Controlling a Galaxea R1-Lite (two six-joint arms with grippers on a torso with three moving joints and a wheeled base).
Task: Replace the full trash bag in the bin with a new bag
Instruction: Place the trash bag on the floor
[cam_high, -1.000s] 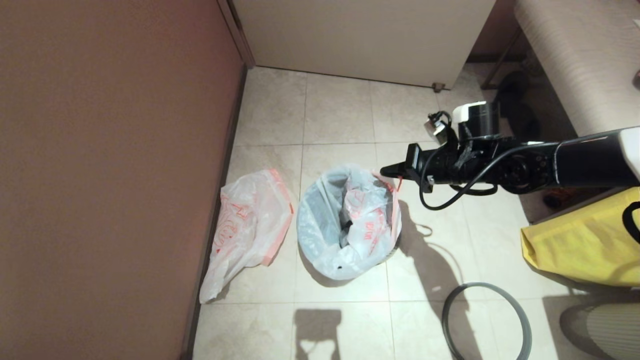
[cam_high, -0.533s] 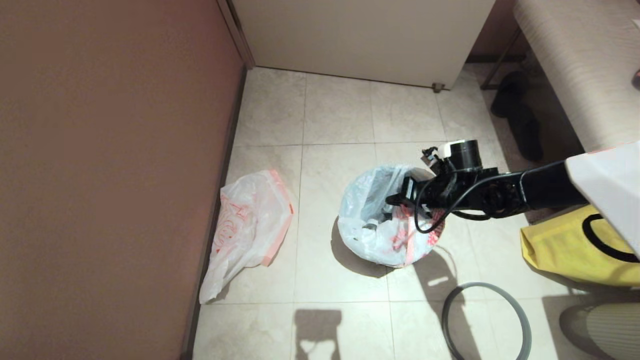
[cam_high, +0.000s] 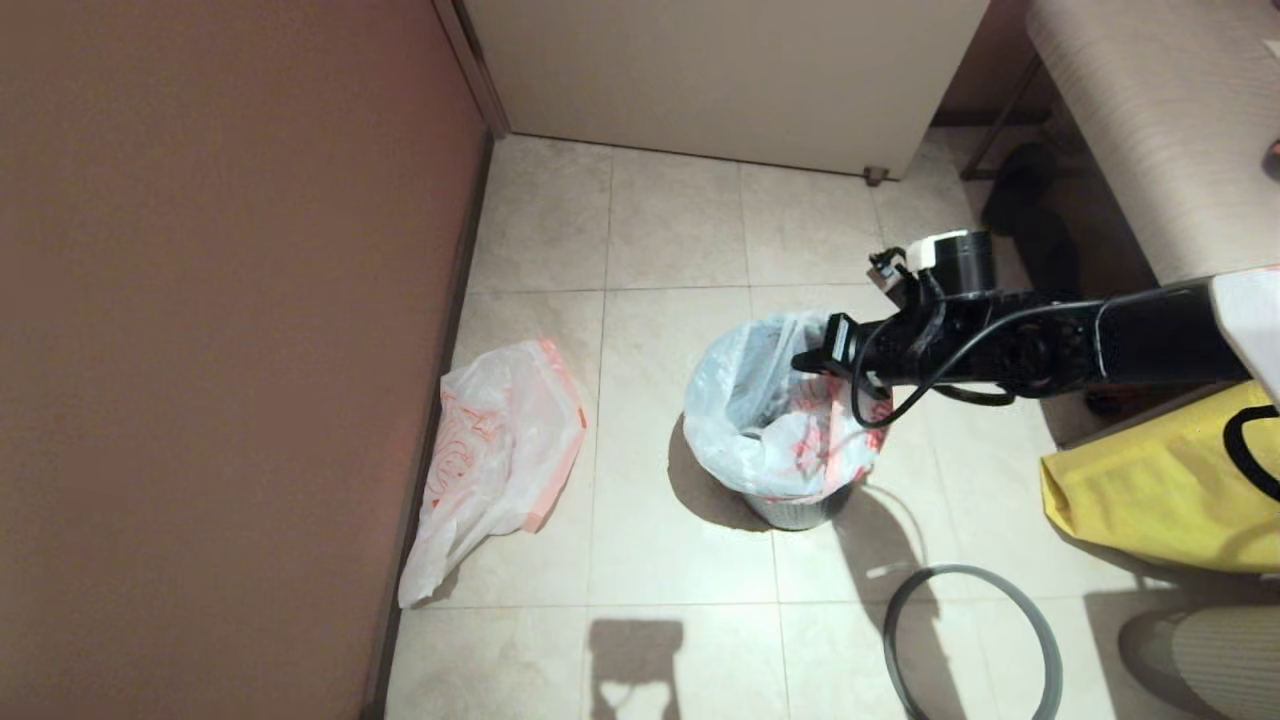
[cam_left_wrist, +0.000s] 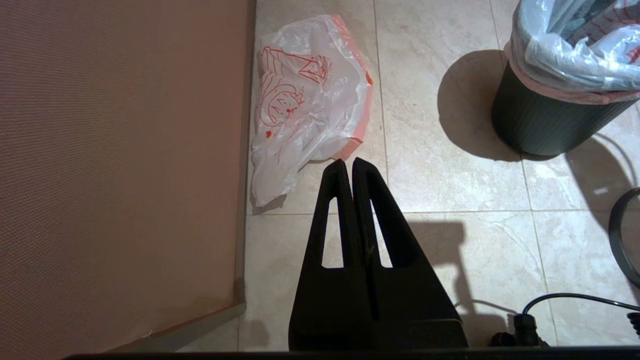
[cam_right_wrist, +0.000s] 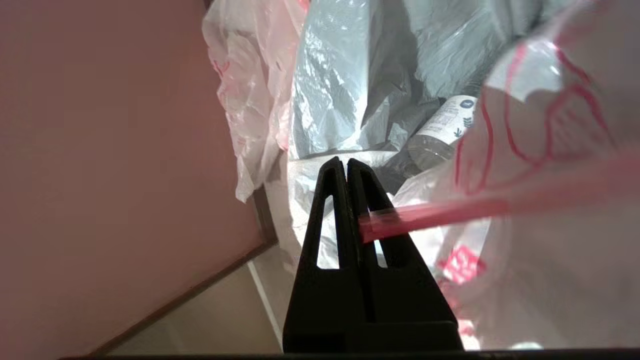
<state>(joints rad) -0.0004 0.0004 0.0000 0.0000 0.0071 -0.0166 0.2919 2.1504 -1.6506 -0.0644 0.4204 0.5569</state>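
Observation:
The full trash bag (cam_high: 760, 430) sits in the black bin (cam_high: 795, 512), its mouth pulled up and folded over the bin's top. My right gripper (cam_high: 800, 362) hovers at the bag's right rim, shut on its thin red handle strip (cam_right_wrist: 450, 210). The right wrist view looks into the full trash bag (cam_right_wrist: 350, 75), where a clear bottle (cam_right_wrist: 445, 130) lies. The new bag (cam_high: 500, 450) lies flat on the floor by the wall, left of the bin. My left gripper (cam_left_wrist: 348, 161) hangs parked and shut on nothing above the floor, near the new bag (cam_left_wrist: 305, 110) and left of the bin (cam_left_wrist: 540, 125).
The grey hoop rim (cam_high: 975, 640) lies on the tiles to the front right of the bin. A yellow bag (cam_high: 1160, 490) stands at the right. A brown wall (cam_high: 200, 350) runs along the left, a white panel (cam_high: 720, 70) closes the back, and dark shoes (cam_high: 1030, 200) lie under the furniture.
The bin with the full bag has slid less than one tile to the right, pulled by my right gripper. The gripper dipped and then rose, drawing the bag's rim up. The new bag stayed put.

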